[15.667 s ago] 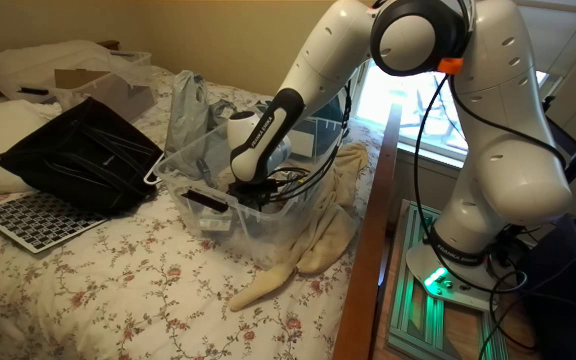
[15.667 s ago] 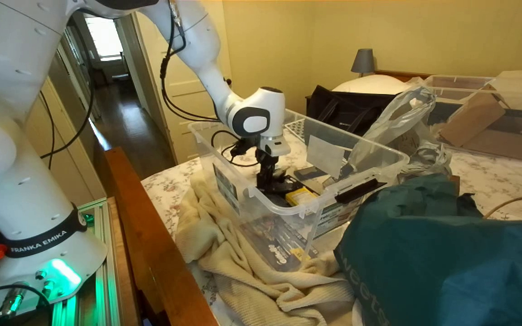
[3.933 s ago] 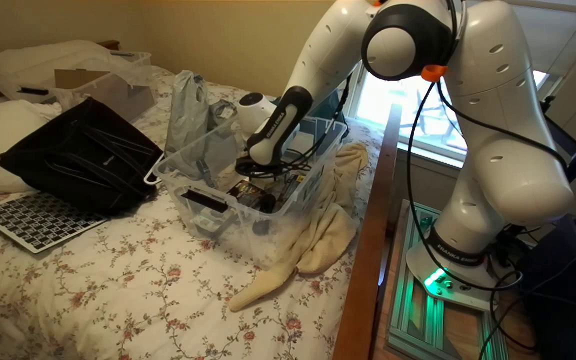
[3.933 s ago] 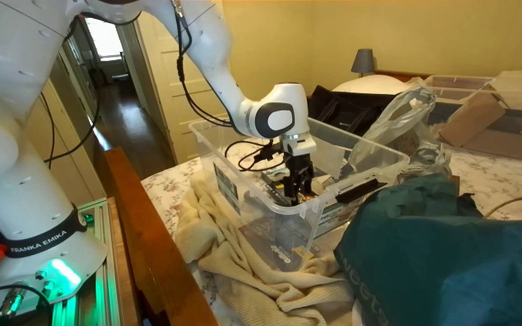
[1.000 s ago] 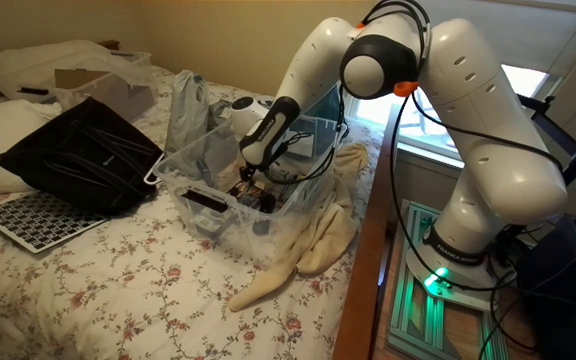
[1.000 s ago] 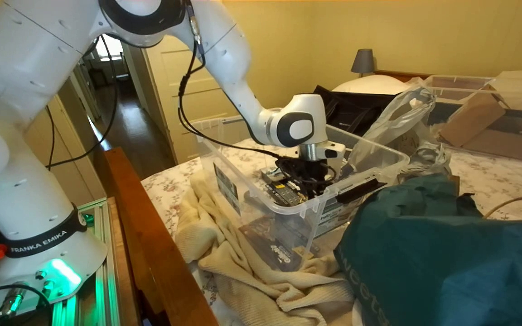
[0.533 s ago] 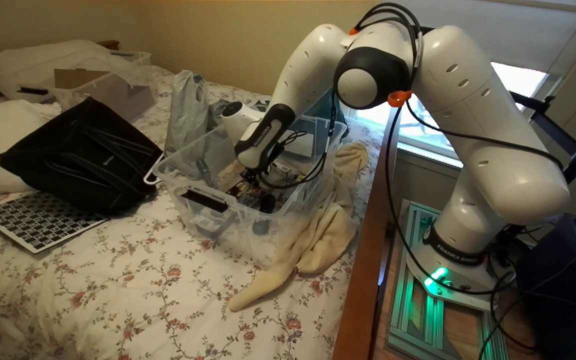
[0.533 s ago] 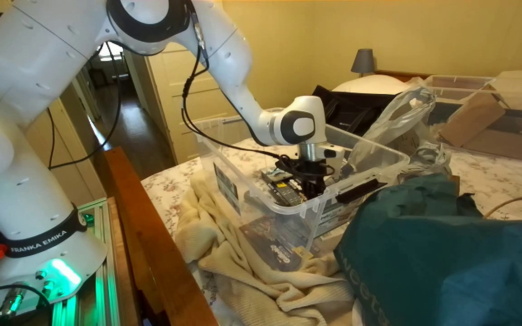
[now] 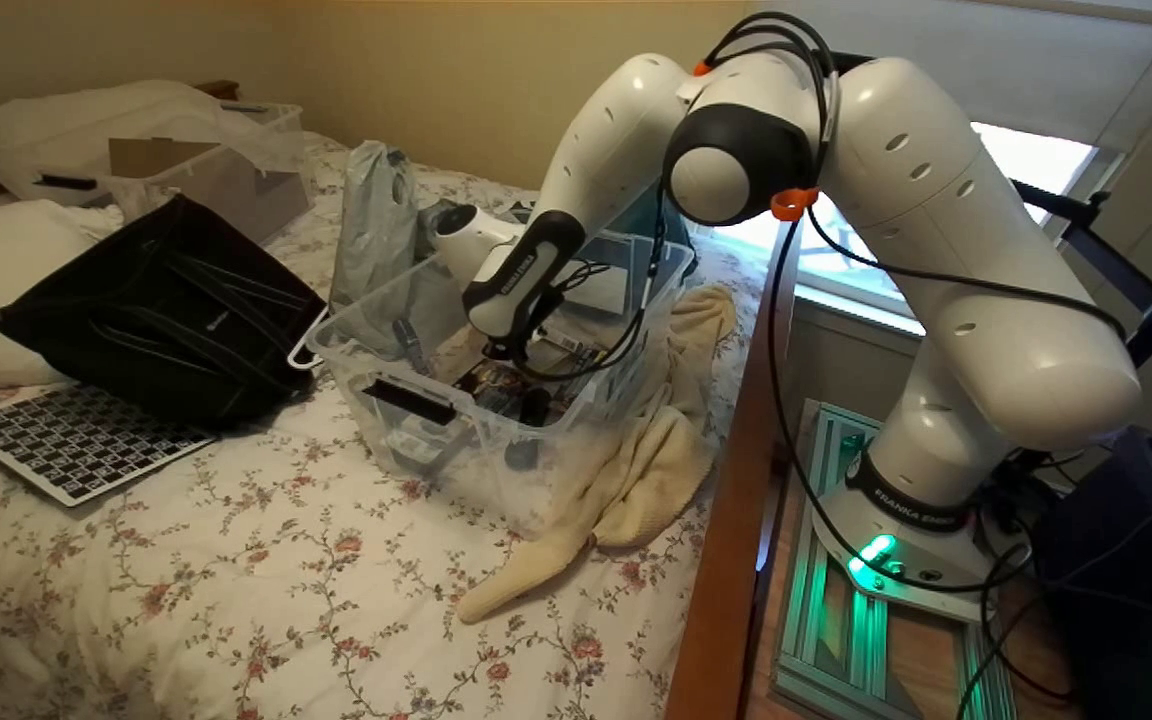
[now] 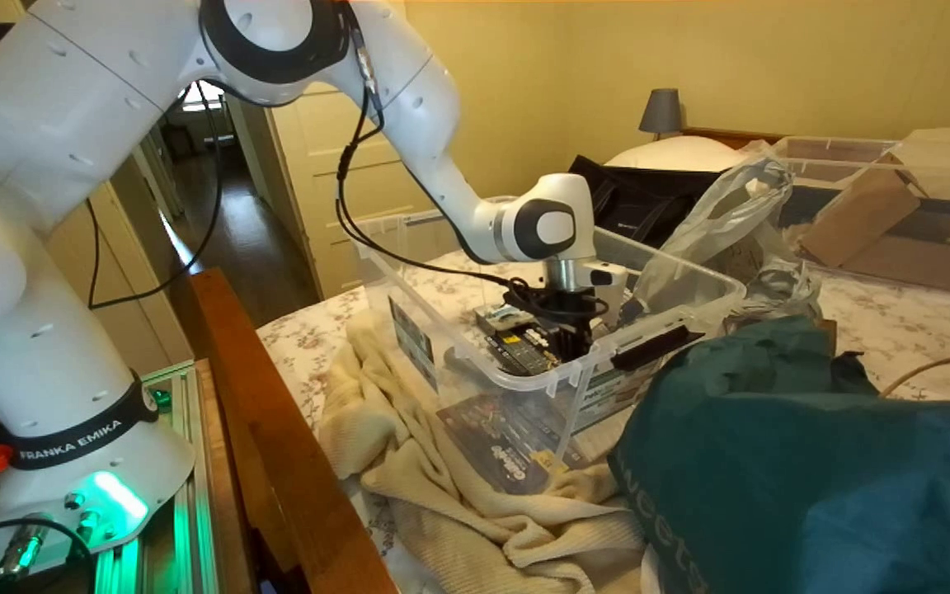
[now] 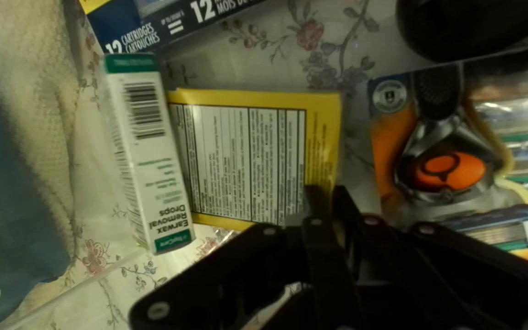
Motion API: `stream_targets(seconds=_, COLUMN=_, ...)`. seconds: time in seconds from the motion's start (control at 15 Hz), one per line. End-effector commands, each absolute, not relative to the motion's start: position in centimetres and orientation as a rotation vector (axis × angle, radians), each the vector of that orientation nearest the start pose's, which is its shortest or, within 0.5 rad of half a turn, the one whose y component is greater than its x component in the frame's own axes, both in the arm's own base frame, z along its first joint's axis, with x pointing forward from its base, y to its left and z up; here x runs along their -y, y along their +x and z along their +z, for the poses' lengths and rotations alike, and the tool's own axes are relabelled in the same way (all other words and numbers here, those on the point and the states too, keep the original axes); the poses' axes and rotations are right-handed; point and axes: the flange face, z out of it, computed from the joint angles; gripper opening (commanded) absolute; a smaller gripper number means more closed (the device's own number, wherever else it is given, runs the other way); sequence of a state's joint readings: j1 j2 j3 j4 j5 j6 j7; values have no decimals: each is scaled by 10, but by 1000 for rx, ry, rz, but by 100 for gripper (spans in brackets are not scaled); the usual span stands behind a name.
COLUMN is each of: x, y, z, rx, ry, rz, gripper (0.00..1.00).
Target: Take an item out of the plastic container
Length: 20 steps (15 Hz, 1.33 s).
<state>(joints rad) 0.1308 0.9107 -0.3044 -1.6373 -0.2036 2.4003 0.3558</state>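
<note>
The clear plastic container (image 9: pixel 481 480) stands on the bed, and its rim (image 10: pixel 516 382) encircles my lowered gripper (image 10: pixel 571 351). In the wrist view my gripper (image 11: pixel 329 189) has its fingertips close together over the right border of a yellow-edged packet (image 11: pixel 245 160). A sliver of yellow shows in the narrow slit between them; I cannot tell whether the packet's edge is pinched. Left of it lies a white and green earwax drops box (image 11: pixel 154 160). An orange-backed razor pack (image 11: pixel 447 105) is to the right, a blue cartridge pack (image 11: pixel 167 27) at the top.
A cream towel (image 10: pixel 409 462) and a dark green bag (image 10: pixel 772 470) lie against the container. Grey plastic bags (image 9: pixel 371 230) stand behind it, a black bag (image 9: pixel 176 310) beside it. A wooden rail (image 9: pixel 736 540) runs between bed and robot base. A dark rounded object (image 11: pixel 465 32) shows inside.
Over the last second the arm has sunk and shifted slightly within the container. Four seconds ago the fingers looked apart; they stand close together now. The container has stayed in place.
</note>
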Motion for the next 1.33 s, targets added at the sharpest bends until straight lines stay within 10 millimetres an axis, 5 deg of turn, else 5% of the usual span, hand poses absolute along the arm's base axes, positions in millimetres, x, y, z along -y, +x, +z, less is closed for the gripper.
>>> stream_targets(seconds=0.0, x=104, y=661, z=98, rx=-555, ry=-3499, rz=140, gripper=0)
stream_targets(seconds=0.33, x=108, y=659, z=107, rx=-637, ry=-3484, rz=104, gripper=0)
stream_targets(seconds=1.27, x=136, y=629, z=206, rx=-1001, ry=-3316, rz=-185, gripper=0)
